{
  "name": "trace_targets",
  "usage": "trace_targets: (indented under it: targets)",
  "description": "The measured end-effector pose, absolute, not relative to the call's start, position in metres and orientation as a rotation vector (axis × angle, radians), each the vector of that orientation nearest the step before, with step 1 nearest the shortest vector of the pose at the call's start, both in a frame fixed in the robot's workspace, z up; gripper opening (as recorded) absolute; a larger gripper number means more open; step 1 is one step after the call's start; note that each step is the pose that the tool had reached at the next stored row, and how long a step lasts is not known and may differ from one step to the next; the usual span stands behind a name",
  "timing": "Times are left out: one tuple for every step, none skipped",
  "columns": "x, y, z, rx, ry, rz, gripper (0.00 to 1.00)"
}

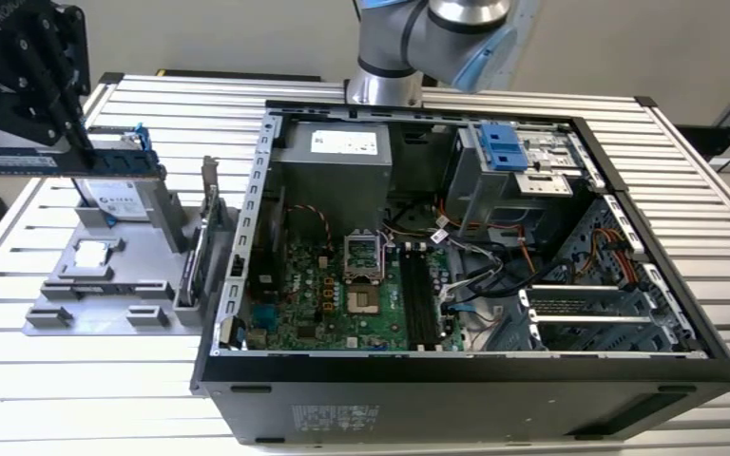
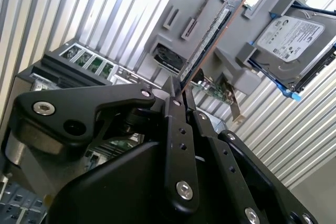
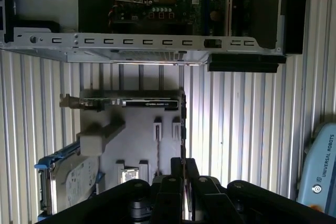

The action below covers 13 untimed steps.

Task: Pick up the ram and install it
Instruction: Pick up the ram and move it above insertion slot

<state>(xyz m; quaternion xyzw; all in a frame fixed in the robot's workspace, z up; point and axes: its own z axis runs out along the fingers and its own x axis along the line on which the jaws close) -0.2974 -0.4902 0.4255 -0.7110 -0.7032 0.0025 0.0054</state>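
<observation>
Slatted metal table [image 1: 86,399] is carrying an open PC case [image 1: 467,372], sitting well off to one side of the gripper [image 2: 178,94]. Grey parts fixture [image 1: 99,294] is lying right below the gripper, with a hard drive [image 2: 291,38] and a bracketed card [image 3: 131,102] standing in it. Ram [image 1: 16,161] is showing as a long, narrow dark stick with black chips and a pale sticker. Fingers [image 2: 176,129] are pressing together, pinching the ram near its middle. The ram is jutting out past the tips, above the fixture.
</observation>
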Motion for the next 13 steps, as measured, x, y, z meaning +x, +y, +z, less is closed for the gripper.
trace_targets:
  targets:
    - [-0.296,-0.49,0.425,-2.226,-2.202,0.008,0.0]
    - [-0.294,-0.49,0.425,-2.226,-2.202,0.008,0.0]
    - [-0.293,-0.49,0.425,-2.226,-2.202,0.008,0.0]
    - [-0.291,-0.49,0.425,-2.226,-2.202,0.008,0.0]
    - [-0.29,-0.49,0.425,-2.226,-2.202,0.008,0.0]
    - [-0.288,-0.49,0.425,-2.226,-2.202,0.008,0.0]
    - [-0.287,-0.49,0.425,-2.226,-2.202,0.008,0.0]
    - [-0.285,-0.49,0.425,-2.226,-2.202,0.008,0.0]
    - [-0.284,-0.49,0.425,-2.226,-2.202,0.008,0.0]
    - [-0.283,-0.49,0.425,-2.226,-2.202,0.008,0.0]
    - [-0.281,-0.49,0.426,-2.226,-2.202,0.008,0.0]
    - [-0.28,-0.49,0.425,-2.226,-2.202,0.008,0.0]
    - [-0.278,-0.49,0.425,-2.226,-2.201,0.008,0.0]
